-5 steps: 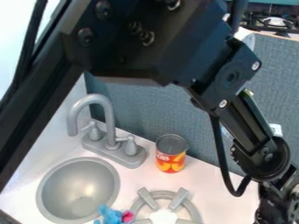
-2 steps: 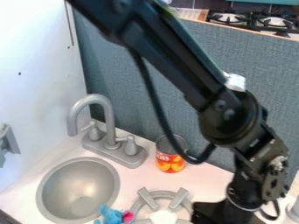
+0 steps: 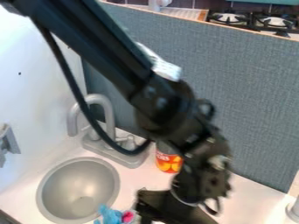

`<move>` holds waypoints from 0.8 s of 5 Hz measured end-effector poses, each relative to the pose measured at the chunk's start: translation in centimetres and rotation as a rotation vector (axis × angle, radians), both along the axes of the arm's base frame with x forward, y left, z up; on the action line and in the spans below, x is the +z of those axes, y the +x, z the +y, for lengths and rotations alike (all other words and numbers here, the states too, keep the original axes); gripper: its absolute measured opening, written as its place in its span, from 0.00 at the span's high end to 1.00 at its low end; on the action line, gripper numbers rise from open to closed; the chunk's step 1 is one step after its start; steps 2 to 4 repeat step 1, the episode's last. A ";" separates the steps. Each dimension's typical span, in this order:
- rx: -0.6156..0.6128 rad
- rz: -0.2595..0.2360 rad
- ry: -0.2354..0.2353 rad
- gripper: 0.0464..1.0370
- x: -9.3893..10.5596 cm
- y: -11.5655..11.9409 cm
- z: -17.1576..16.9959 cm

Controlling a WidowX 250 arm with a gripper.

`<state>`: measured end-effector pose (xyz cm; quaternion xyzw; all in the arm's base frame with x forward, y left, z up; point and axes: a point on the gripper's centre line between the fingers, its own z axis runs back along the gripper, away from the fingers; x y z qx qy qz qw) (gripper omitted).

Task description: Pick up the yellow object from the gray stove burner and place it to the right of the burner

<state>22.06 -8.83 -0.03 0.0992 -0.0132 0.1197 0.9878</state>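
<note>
Gripper (image 3: 159,205) at 6 o'clock; open or closed, can't tell. Low sweep toward 9 could shove blue toy (image 3: 109,215) sinkward.

White wall (image 3: 41,100) stands at the table's left edge, with one small dark mark; brightest at upper left. Blue-grey, fabric-textured panel (image 3: 257,96) runs along the far edge of the white table (image 3: 254,197), its top trimmed in a pale strip. Beyond: black-grated stove (image 3: 271,22), dark tiled wall (image 3: 251,6), teal band (image 3: 280,1) above.
</note>
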 end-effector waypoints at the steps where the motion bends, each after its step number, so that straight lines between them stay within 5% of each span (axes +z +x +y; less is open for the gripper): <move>1: 0.032 0.015 -0.058 0.04 -0.1 -1.1 2.6; 4: 0.032 0.015 -0.058 0.04 -0.1 -1.1 2.6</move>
